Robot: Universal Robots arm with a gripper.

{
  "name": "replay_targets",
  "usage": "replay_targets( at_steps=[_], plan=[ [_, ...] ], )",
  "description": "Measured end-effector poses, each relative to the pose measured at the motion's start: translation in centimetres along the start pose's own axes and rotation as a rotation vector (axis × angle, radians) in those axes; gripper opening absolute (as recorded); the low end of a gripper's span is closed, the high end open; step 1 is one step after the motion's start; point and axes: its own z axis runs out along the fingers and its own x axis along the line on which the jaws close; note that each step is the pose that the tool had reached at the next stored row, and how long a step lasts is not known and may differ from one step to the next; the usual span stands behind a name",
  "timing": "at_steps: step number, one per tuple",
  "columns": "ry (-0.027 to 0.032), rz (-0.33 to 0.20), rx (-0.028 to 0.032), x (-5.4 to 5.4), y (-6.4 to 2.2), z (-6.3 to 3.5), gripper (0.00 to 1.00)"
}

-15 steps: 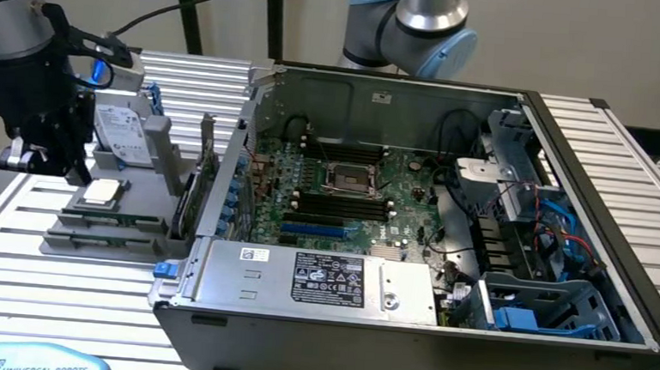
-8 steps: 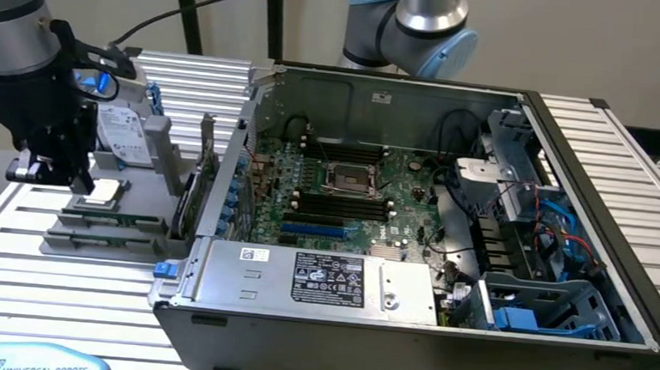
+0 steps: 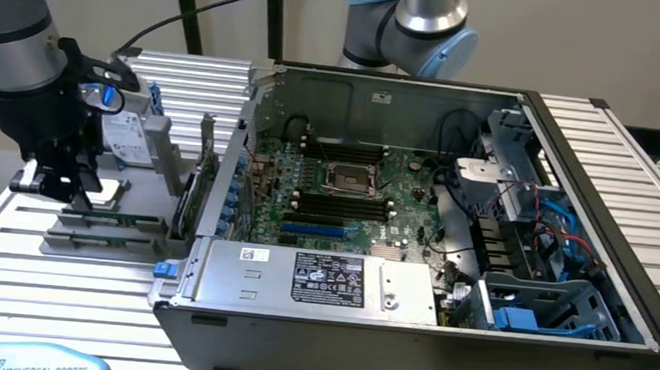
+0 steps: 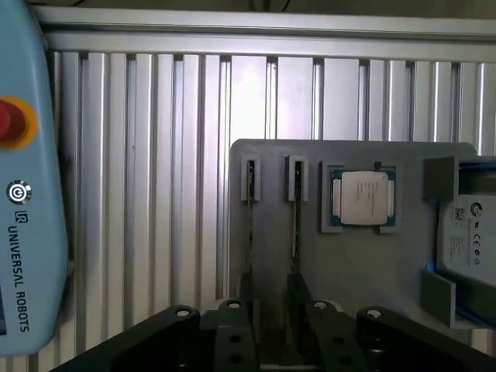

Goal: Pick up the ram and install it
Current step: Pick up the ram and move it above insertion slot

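the ram [image 3: 115, 219] stands on edge in a grey holder [image 3: 74, 247] on the desk [image 3: 25, 291], in the lower left of the exterior view. its long axis runs left to right there, beside a second stick [image 3: 103, 242]. the gripper [image 3: 77, 197] hovers just above, jaws spread.

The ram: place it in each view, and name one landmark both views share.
Exterior view: the ram stands at the exterior view's left, just outside the computer case.
Wrist view: the ram sits edge-on in the gray holder, beside the processor.
Shared landmark: the hard drive.
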Motion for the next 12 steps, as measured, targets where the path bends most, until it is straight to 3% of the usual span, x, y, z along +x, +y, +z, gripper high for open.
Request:
replay_targets(
  at_steps=[1, 12],
  plan=[
    [0.0002, -0.002, -0.0001, 0.0, -0.01, 0.18, 0.36],
    [0.0011, -0.021, -0.0004, 0.3, -0.11, 2.17, 0.36]
  ],
)
